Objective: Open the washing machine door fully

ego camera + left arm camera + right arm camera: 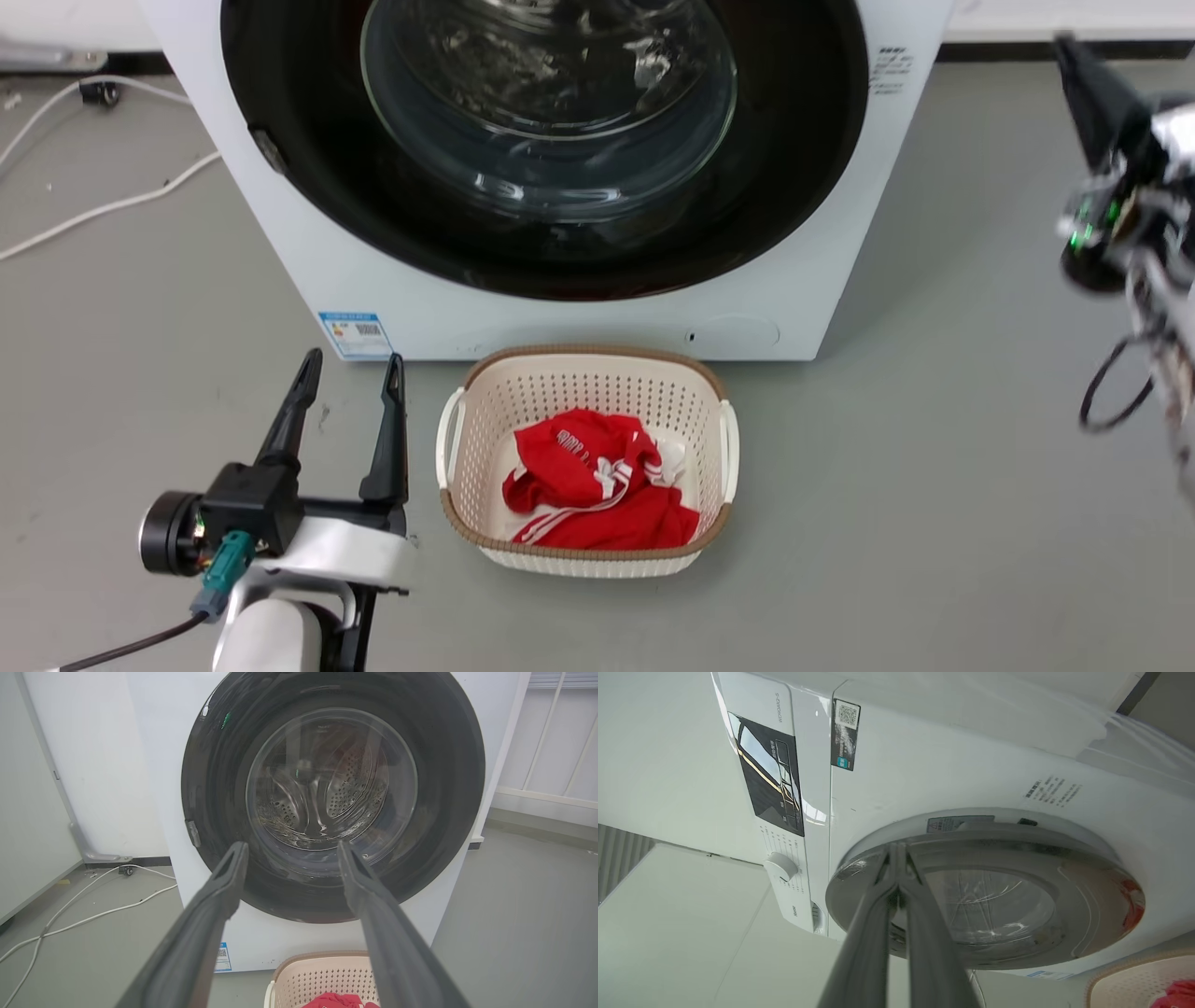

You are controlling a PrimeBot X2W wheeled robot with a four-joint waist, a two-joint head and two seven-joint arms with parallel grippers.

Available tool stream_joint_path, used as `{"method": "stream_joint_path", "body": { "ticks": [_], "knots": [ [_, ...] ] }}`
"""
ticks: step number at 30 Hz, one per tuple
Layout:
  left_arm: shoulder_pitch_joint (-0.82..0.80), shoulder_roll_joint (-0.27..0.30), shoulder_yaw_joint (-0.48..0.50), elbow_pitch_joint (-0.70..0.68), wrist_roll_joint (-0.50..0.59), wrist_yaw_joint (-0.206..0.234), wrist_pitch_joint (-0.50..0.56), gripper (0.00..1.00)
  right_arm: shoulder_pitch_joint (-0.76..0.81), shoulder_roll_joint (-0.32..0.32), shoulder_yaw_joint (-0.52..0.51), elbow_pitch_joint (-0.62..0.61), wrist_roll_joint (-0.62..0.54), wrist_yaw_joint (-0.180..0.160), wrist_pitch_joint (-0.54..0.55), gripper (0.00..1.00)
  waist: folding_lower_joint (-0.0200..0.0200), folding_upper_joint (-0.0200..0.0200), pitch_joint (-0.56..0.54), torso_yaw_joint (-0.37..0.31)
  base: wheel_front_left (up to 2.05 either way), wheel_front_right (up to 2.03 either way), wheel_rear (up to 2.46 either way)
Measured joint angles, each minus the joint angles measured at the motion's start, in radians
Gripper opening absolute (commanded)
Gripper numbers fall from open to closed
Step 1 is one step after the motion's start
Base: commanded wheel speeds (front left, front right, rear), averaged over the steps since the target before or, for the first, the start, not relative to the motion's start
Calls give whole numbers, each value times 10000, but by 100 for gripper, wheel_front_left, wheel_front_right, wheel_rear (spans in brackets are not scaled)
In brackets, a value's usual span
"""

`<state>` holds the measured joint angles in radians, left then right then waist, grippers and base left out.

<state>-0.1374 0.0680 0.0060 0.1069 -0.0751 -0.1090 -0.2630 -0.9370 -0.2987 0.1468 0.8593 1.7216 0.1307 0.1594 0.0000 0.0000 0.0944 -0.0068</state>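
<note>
the washing machine door (794,187) looks slightly open. in the head view it sits at 12 o'clock, a little off the white machine (560,327). the right gripper (896,856) has its two fingers pressed together with nothing between them. in the right wrist view its tips point at the door's shiny rim, at about 10 o'clock on that round shape. i cannot tell if they touch it. the left gripper (353,362) is spread wide and holds nothing. it hangs at 7 o'clock in the head view, near the basket (457,439) of red clothes (597,485).

what could go wrong? i think the thin tips could slide off the smooth rim, and the door would not open further. a small metal piece (192,833) sits at 9 o'clock on the door in the left wrist view. if that is the hinge, the door will swing toward the left gripper's side and could bump it.

the left wrist view shows the steel drum (345,788) inside. the right wrist view shows the knob (781,867) and the dark panel (768,774). the head view shows white cords (112,201) on the floor (934,467) at 10 o'clock.
</note>
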Motion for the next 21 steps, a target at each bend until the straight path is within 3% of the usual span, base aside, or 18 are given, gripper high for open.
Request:
{"method": "stream_joint_path", "body": {
  "ticks": [6,12,21],
  "knots": [
    [-321,-4,-10,-324,-146,-65,0,100,-2607,-127,1158,2094,-884,0,853,0,0,0,604,160,0,0,0],
    [-753,-4,-38,-529,-174,-115,0,100,-4631,255,2023,3747,-1680,0,1546,0,0,0,1278,334,0,0,0],
    [-1311,-17,-188,-746,-228,-157,2,100,-5697,180,2564,4259,-2406,0,1760,0,0,0,2160,727,0,0,0]
  ]
}}
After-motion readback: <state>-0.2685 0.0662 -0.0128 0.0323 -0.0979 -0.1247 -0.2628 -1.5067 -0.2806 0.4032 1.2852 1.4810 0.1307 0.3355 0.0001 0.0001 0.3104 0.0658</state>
